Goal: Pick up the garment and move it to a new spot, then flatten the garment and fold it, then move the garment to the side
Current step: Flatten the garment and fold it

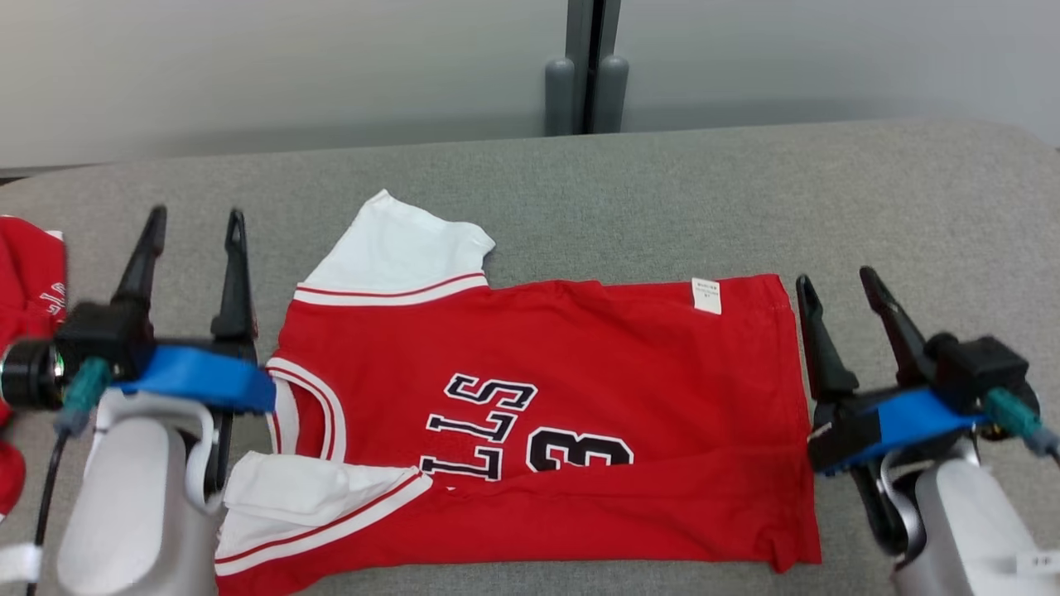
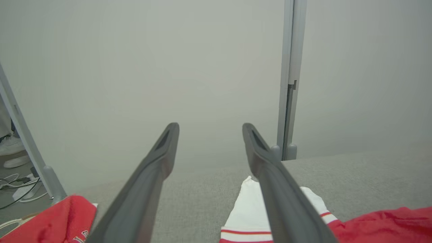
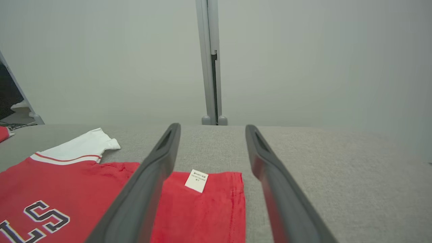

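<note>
Grey fabric tabletop [image 1: 662,182]: runs the full width of the head view and carries both garments.
Pale wall panels [image 1: 248,74]: stand behind the table, joined at a grey post [image 1: 585,66] near the middle.
Red jersey [image 1: 580,397]: lies spread sideways at the centre of the table, between the two grippers, with its neck end toward the robot's left and its hem toward the right. Black letters edged in white and a numeral 3 show on its front, cut off along a crease.
Left gripper [image 1: 196,215]: fingers stand wide apart with nothing between them, just beside the jersey's neck end. In the left wrist view they point toward the wall, one finger crossing in front of the far sleeve.
Right gripper [image 1: 834,277]: fingers likewise spread and holding nothing, just beside the hem's far corner.
White sleeves: the far one [image 1: 397,248] fans out flat past the shoulder seam; the near one [image 1: 306,497] is folded onto the jersey by the left forearm. Both have red stripe trim.
Second red garment [image 1: 29,281]: bunched at the table's left edge, apart from the jersey.
White label [image 1: 706,295]: sits on the red cloth near the hem's far corner; the right wrist view shows it between that gripper's fingers.
</note>
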Controlling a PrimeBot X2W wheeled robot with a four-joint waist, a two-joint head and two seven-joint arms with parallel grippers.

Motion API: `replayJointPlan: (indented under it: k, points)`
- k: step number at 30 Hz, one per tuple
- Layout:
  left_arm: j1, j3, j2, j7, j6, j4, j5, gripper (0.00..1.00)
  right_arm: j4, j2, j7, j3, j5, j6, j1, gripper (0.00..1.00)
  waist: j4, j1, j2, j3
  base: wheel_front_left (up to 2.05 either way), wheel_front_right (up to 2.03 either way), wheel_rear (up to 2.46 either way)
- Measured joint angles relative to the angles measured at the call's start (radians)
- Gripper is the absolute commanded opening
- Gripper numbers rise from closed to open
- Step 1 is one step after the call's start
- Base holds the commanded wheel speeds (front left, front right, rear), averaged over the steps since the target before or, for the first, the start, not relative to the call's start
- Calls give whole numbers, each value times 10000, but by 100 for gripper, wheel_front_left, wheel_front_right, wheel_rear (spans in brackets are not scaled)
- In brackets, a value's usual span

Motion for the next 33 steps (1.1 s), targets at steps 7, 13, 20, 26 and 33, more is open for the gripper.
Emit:
replayJointPlan:
  k: [7, 13, 20, 26, 33]
  points:
    - [-3128, -1862, 1045, 982, -56, 1315, -1358, 100, 754, -583, 1145, 483, 311, 2, -2242, 100, -274, 1, 0, 1154, 0, 0, 0]
    - [-5026, -3661, 1848, 1848, -56, 2339, -2708, 100, 1060, -652, 1563, 1053, 612, 2, -3310, 100, -615, 2, 0, 2270, 0, 0, 0]
    - [-6212, -5404, 2543, 2857, -56, 3693, -4008, 100, 1348, -508, 1267, 1536, 832, 2, -3864, 100, -1188, 2, 0, 3241, 0, 0, 0]
    - [-6601, -6544, 2863, 3678, -56, 4512, -5114, 100, 1603, -439, 961, 1866, 1009, 2, -4166, 100, -1624, 3, 0, 3690, 0, 0, 0]
    - [-6867, -7379, 3160, 3870, -56, 4980, -5889, 100, 1850, -476, 719, 2075, 1198, 2, -4381, 100, -1788, 1, 0, 3836, 0, 0, 0]
